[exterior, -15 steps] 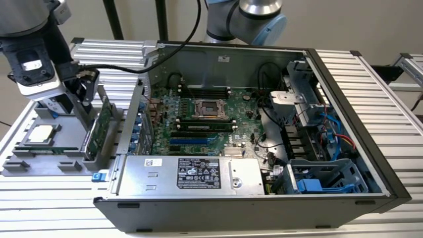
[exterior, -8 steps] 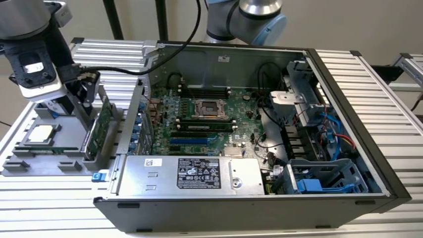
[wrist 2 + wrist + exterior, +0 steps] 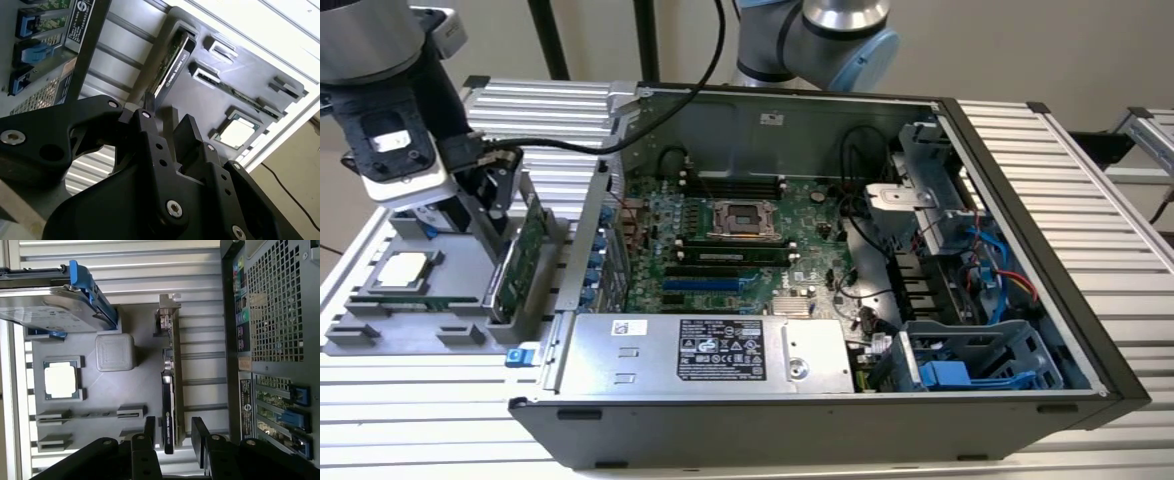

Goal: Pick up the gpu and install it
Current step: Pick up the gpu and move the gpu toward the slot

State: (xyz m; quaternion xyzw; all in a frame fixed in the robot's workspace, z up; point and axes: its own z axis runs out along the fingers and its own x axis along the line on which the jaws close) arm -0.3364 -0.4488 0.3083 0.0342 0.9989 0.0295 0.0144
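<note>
Straddling the gpu [image 3: 169, 405], nothing lifted yet

The gpu stands on edge in a grey tray [image 3: 394, 322] at the exterior view's left, beside the computer case [image 3: 720, 440]. The tool [image 3: 174, 424] hangs open astride it, not gripping. Pickup and installing both remain. White print marks the gpu's edge.

Your arm [image 3: 854, 45]: silver-grey tube sections, pale blue joint caps, one black cable [image 3: 718, 40] trailing from it. Your wrist [image 3: 374, 40]: a grey cylinder, a black block [image 3: 387, 130] and a white housing [image 3: 403, 180] mounted beneath. Your gripper [image 3: 174, 430]: matte black linkage plates and two flat black fingers [image 3: 200, 432], studded with bright silver screw heads [image 3: 173, 208].
</note>
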